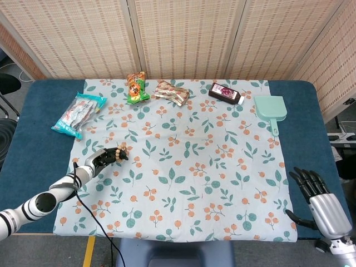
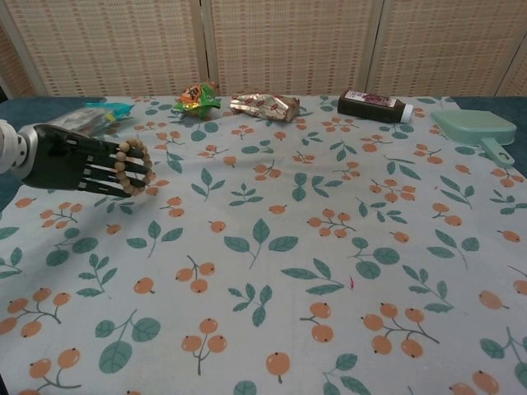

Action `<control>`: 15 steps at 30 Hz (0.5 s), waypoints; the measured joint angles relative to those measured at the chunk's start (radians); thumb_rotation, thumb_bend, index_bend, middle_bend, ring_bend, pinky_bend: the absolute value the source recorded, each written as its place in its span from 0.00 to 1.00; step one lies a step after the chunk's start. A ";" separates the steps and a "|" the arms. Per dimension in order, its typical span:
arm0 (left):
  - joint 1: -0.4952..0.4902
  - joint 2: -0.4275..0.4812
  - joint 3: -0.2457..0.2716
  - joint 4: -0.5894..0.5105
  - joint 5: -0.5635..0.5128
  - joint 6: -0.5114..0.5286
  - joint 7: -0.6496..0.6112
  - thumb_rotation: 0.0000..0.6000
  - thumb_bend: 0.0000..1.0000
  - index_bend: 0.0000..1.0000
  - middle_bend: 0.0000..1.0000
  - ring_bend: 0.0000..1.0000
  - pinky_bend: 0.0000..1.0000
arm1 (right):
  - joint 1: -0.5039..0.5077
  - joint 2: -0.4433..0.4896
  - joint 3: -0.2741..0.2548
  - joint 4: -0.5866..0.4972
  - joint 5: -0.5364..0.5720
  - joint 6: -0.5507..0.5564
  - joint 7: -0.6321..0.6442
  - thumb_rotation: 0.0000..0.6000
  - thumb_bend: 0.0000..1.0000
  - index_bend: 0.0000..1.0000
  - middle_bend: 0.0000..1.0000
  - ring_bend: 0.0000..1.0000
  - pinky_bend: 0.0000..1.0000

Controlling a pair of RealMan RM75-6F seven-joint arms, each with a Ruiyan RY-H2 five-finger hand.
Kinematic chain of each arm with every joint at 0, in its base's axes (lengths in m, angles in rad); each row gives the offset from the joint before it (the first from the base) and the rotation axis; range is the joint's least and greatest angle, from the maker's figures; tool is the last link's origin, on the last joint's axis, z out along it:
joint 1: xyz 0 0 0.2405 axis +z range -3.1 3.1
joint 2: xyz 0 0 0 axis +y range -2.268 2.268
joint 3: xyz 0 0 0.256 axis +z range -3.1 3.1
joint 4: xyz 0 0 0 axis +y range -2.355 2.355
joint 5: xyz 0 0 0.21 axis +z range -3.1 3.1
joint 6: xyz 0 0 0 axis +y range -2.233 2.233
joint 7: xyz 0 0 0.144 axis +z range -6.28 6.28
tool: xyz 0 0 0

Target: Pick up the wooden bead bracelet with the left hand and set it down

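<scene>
A blue desk (image 1: 33, 144) carries a leaf-and-berry printed cloth (image 1: 183, 167) that covers most of its top. Along the far edge of the cloth lie a mint-green dustpan (image 1: 271, 109), a dark bottle (image 1: 226, 93), a crinkled silver-brown snack bag (image 1: 171, 92) and a green-orange snack bag (image 1: 136, 88). A blue-and-white packet (image 1: 78, 114) sits at the far left, half off the cloth.

The left hand (image 2: 78, 163) hovers over the left part of the cloth with its fingers stretched nearly straight; the bracelet (image 2: 132, 166) of wooden beads hangs looped around those fingers, held up off the cloth.

The right hand (image 1: 320, 199) hovers at the near right edge of the desk, fingers spread and holding nothing.
</scene>
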 measured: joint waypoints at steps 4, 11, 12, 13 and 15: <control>0.013 -0.006 -0.013 -0.002 0.025 0.022 0.011 0.95 0.98 0.42 0.41 0.19 0.08 | 0.001 0.000 -0.001 0.000 -0.003 -0.002 0.001 0.93 0.15 0.00 0.00 0.00 0.00; 0.039 -0.050 0.026 -0.001 0.162 0.274 0.146 0.96 0.96 0.41 0.38 0.16 0.08 | 0.001 0.002 -0.003 -0.001 -0.005 -0.004 0.003 0.93 0.15 0.00 0.00 0.00 0.00; 0.044 -0.060 0.037 0.000 0.185 0.320 0.175 0.96 0.96 0.41 0.38 0.15 0.08 | 0.001 0.001 -0.004 -0.001 -0.005 -0.005 0.002 0.93 0.15 0.00 0.00 0.00 0.00; 0.049 -0.074 0.054 0.002 0.216 0.380 0.217 0.96 0.95 0.40 0.38 0.15 0.08 | 0.002 0.001 -0.005 -0.002 -0.007 -0.008 0.002 0.93 0.15 0.00 0.00 0.00 0.00; 0.058 -0.097 0.083 0.006 0.260 0.459 0.283 0.97 0.95 0.39 0.37 0.15 0.08 | 0.002 0.002 -0.006 -0.004 -0.008 -0.008 0.002 0.93 0.15 0.00 0.00 0.00 0.00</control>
